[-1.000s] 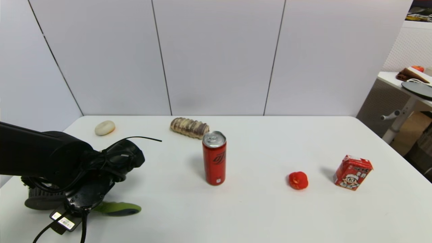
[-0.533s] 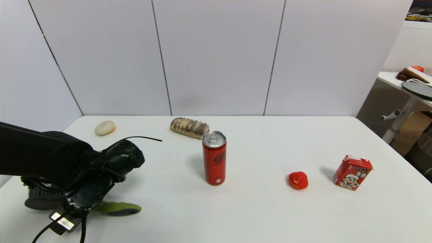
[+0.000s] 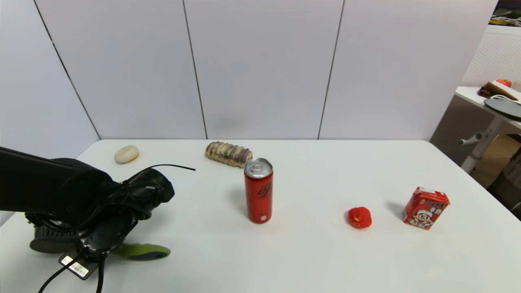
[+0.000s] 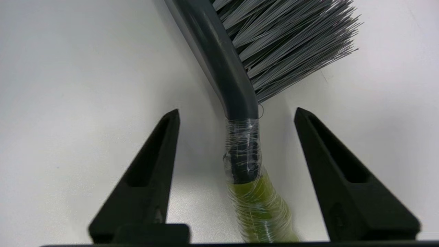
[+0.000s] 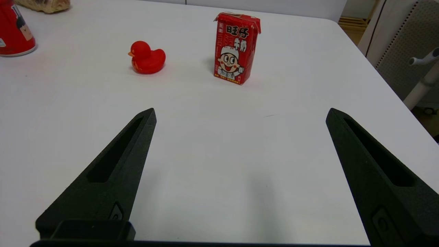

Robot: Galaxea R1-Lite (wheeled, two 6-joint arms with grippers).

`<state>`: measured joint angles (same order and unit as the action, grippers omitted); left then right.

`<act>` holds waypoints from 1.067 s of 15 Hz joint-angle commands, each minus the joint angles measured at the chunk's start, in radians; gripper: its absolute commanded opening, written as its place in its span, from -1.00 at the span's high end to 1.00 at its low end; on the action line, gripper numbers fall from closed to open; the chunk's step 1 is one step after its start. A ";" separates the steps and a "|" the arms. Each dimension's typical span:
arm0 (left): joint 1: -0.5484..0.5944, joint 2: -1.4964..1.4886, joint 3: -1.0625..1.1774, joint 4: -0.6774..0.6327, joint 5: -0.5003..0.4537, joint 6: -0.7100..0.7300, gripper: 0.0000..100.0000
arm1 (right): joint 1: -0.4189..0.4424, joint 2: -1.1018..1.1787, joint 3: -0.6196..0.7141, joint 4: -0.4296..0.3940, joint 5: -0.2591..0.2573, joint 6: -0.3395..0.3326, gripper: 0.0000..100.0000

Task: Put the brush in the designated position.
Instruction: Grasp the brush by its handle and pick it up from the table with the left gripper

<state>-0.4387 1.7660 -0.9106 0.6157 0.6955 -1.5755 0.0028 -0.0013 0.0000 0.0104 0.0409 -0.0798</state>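
The white worktop [image 3: 309,260] spreads wide before me, and my left arm reaches across its near left corner. The brush [image 4: 236,85] lies flat there on the worktop, bristles fanned out to one side of its dark grey head, its lime-green handle [image 3: 140,251] poking out from under my wrist in the head view. My left claw [image 4: 236,115] hangs low over the brush's neck, spread open, one finger on each side of the wrapped stretch where dark head meets green handle; neither fingertip touches it. My right claw [image 5: 240,115] is also wide open and carries nothing, hovering over bare worktop on the right side, out of the head view.

Near the middle of the worktop stands a red can [image 3: 258,190], upright. Behind it, toward the wall, lies a striped bread roll [image 3: 228,154], and farther left a pale round bun [image 3: 126,154]. Well to the right of the can stands a red milk carton [image 3: 425,208], with a small red toy duck [image 3: 360,217] just to its left, the two apart from each other.
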 commanded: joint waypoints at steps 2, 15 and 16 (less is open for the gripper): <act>0.000 -0.003 -0.001 0.004 0.004 -0.011 1.00 | 0.000 0.001 0.002 0.000 0.001 -0.002 -1.00; 0.002 -0.091 -0.034 0.101 0.059 0.049 1.00 | 0.000 0.001 0.002 0.000 0.001 -0.002 -1.00; 0.002 -0.103 -0.045 0.116 0.064 0.063 1.00 | 0.000 0.001 0.002 0.000 0.001 0.000 -1.00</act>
<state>-0.4372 1.7015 -0.9355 0.7115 0.7481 -1.5172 0.0028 -0.0013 0.0000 0.0104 0.0404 -0.0794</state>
